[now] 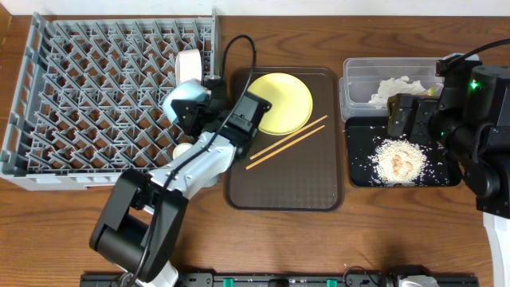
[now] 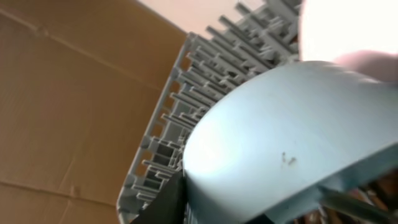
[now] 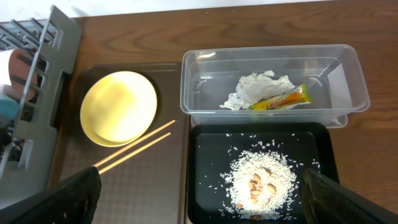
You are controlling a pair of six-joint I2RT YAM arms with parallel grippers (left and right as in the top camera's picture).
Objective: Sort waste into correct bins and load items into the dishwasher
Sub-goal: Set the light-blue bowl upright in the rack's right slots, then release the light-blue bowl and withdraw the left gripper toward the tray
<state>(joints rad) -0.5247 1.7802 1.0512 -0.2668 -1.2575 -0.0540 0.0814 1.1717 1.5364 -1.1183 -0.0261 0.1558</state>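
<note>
Wooden table (image 1: 398, 32), waste (image 3: 264, 93) binned, light blue bowl (image 1: 182, 97) at rack (image 1: 96, 96) by left gripper (image 1: 199, 109), grip unclear, right gripper (image 3: 202, 208) wide open, empty, yellow plate (image 1: 280, 104) and chopsticks (image 1: 287, 142) not yet loaded.

Wood-grain table (image 1: 319, 247), four things sitting directly on it: grey dish rack (image 1: 24, 104) far left, brown serving tray (image 1: 295, 179) mid-table just beside the rack, then on the right a clear tub (image 1: 355, 68) with black tray (image 1: 360, 171) right up against its near side
</note>
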